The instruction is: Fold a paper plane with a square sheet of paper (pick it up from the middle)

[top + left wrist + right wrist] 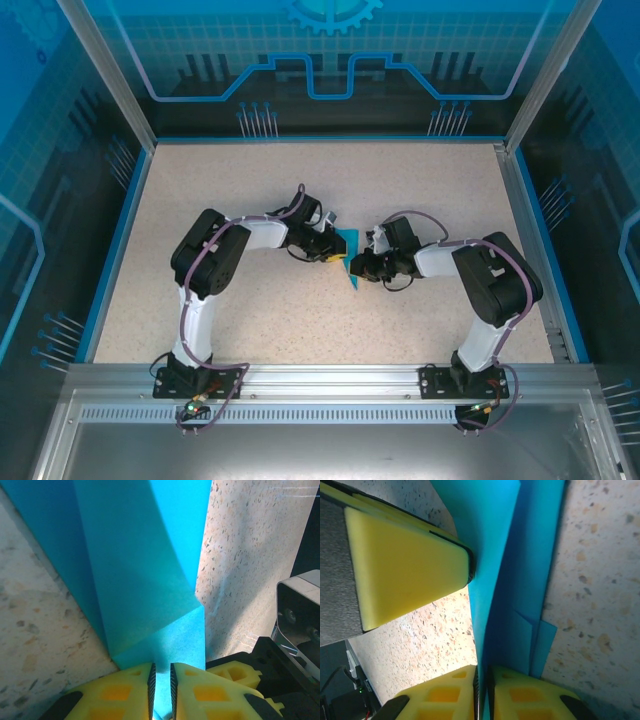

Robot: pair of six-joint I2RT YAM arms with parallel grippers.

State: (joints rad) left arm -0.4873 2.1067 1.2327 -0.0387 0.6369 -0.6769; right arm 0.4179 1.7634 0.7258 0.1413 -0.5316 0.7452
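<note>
The square sheet of paper (pixel 351 270) is folded into a narrow turquoise shape with a point towards me, at the middle of the table between both arms. My left gripper (pixel 338 252) reaches it from the left. In its wrist view the paper (pixel 150 580) spreads ahead in creased panels and runs down between the near-closed jaws of that gripper (pixel 161 690). My right gripper (pixel 360 268) comes from the right. Its jaws (pixel 483 690) are pinched on the upright folded paper (pixel 520 580), seen edge-on. A yellow left finger (pixel 405 565) touches the paper's other side.
The speckled beige tabletop (pixel 250 320) lies open all round the two arms. Blue and metal walls (pixel 120 230) fence the table on the left, right and far sides. A metal rail (pixel 320 375) carries both arm bases at the near edge.
</note>
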